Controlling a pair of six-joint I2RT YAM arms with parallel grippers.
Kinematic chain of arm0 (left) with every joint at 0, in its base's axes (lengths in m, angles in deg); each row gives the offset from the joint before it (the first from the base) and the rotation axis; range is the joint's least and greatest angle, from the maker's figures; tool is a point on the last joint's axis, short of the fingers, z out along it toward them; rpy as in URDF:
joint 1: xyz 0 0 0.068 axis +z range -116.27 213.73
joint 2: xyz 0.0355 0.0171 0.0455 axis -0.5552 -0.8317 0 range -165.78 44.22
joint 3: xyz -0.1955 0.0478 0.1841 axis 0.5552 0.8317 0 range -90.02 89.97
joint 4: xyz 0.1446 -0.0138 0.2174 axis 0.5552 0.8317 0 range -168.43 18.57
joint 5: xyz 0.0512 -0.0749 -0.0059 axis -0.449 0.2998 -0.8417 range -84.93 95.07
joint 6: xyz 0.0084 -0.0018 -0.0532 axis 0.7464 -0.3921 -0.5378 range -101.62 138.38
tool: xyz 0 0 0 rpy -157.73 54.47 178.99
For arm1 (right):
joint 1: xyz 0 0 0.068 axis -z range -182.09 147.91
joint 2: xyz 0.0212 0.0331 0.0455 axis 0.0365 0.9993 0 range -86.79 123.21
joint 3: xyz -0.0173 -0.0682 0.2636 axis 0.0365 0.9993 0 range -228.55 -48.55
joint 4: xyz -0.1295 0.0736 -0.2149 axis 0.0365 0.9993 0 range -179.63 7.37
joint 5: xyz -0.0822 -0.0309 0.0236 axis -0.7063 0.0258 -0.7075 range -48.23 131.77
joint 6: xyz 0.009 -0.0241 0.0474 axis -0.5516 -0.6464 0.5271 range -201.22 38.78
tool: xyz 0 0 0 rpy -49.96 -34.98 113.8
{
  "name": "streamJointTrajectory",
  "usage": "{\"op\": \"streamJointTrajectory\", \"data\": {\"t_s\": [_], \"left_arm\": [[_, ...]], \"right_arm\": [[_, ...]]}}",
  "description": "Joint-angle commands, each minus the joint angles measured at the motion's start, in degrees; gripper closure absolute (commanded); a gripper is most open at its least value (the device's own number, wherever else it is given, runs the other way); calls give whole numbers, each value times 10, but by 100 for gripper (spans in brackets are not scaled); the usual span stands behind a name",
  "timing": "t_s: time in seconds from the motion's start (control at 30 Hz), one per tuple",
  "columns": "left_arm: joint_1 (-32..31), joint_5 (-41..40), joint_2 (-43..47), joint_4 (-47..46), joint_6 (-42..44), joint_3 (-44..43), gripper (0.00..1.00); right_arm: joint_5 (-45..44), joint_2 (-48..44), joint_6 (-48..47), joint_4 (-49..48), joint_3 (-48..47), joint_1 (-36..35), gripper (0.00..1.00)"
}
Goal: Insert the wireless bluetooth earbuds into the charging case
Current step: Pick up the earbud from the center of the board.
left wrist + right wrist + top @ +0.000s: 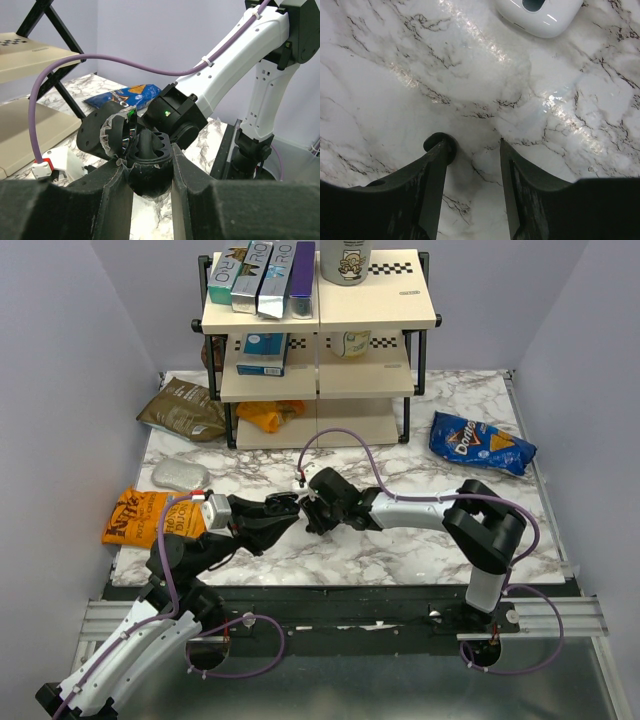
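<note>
My left gripper [289, 509] [148, 158] is shut on the black charging case [150, 176], which it holds above the marble table. The case's lid [113, 137] stands open to the left, and the moulded insert faces up. My right gripper [313, 507] [474, 146] meets it nose to nose at the table's middle, and its dark body [172, 115] hangs just behind the case. Its jaws are open with only bare marble between them. One tiny black earbud [438, 142] sits at the outer side of the left fingertip. I cannot tell whether it touches the table.
A white rounded object [540, 15] lies ahead of the right fingers. A three-tier shelf rack [320, 330] stands at the back. A blue Doritos bag [480, 445] lies at the right. An orange chip bag [140, 515], a grey pouch [180, 475] and a brown bag [185, 410] lie at the left.
</note>
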Motion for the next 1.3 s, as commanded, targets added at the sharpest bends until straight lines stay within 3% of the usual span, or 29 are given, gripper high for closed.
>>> {"op": "streamJointTrajectory", "data": {"t_s": [0.0,1.07,1.27], "left_arm": [[-2,1,3,-15,-6,-8,100],[-2,5,18,-16,-16,-5,100],[-2,5,19,-16,-17,-5,100]], "right_arm": [[-15,10,-4,-1,9,-6,45],[-19,9,26,5,22,-67,51],[-11,-11,49,1,34,-67,47]]}}
